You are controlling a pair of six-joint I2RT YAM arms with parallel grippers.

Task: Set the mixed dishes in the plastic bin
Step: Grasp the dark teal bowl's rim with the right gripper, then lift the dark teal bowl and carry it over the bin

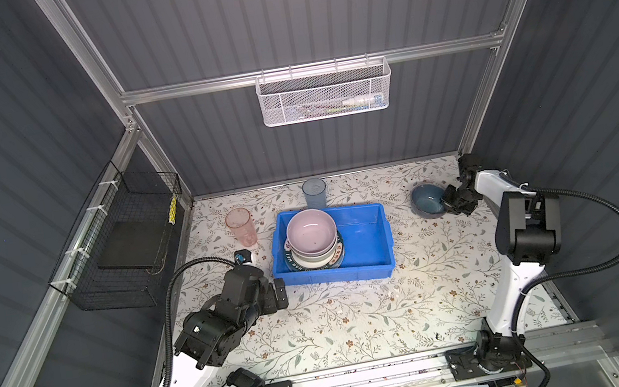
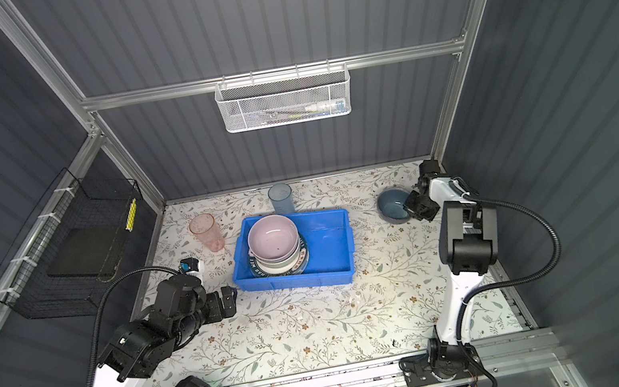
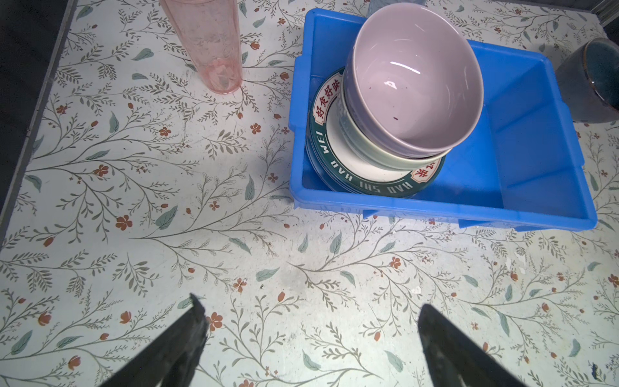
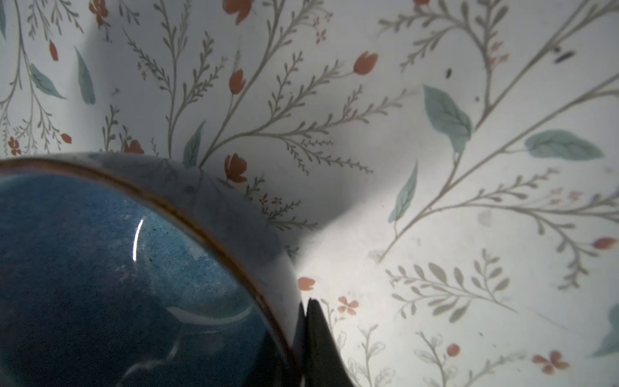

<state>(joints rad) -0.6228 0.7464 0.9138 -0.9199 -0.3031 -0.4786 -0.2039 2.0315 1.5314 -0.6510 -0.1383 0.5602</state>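
Jaws of the right gripper seem closed on the rim of the dark-blue bowl. The bowl is far right on the table, well apart from the plastic bin. The right wrist view shows only one finger, pressed on the outer wall, so I cannot confirm the inner one. The left gripper is spread wide, holds nothing and hovers just beside the bin's near left corner.

A pinch on a smooth glazed rim may slip. The bowl could then swing, drop, or strike the bin's lipped edge while crossing.

The right half of the bin is bare. On the left half, the pink bowl sits in the green bowl on the lettered plate. The pink tumbler and the blue tumbler stand outside, near the far side. Nothing lies between the bowl and the bin.
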